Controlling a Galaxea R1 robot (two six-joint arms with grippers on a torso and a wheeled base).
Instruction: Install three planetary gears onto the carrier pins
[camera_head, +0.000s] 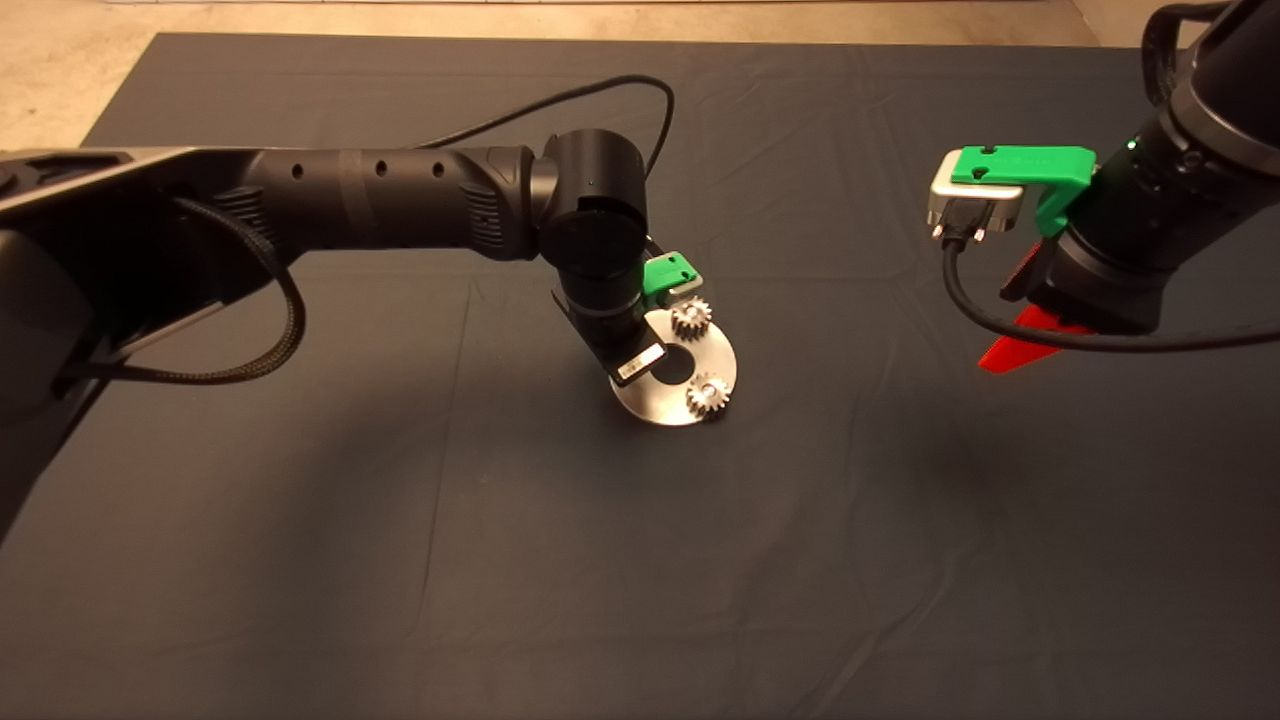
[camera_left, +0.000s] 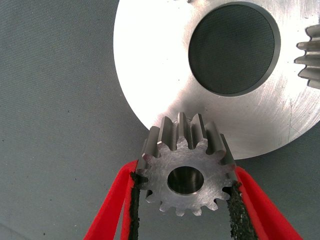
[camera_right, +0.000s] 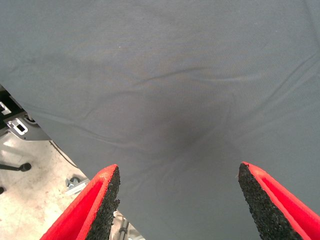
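While the left tool (camera_left: 184, 200) clamps the third gear (camera_left: 186, 172) between its black pads (camera_left: 134, 200), that gear hangs over the near edge of the disc (camera_left: 150, 75), level as far as the left wrist view shows, with its bore open to the camera. The pin meant to receive it is not visible in any view; it is either under the gear or hidden by the wrist.

Risks, as judged from this position:
- Bore and pin misaligned: the gear would land on the pin top or the disc face and tilt or jam.
- Pad contact is on tooth tips only, so the gear could rotate or slip during the push.
- Side load could slide the disc across the counter (camera_head: 400, 560), since nothing visible restrains it.
- Teeth may clash with the neighbouring gear (camera_left: 311, 57) if they do not mesh.

Count:
- Gears: three. Two sit on the disc in the head view, the upper gear (camera_head: 691, 319) and the lower gear (camera_head: 708, 396); one is held.
- Disc: one, with one central hole (camera_left: 232, 47).
- Pins: none distinguishable; the two seated gears presumably cover two.

The right tool (camera_right: 179, 200) hovers wide apart and empty over bare counter, well away from the disc.
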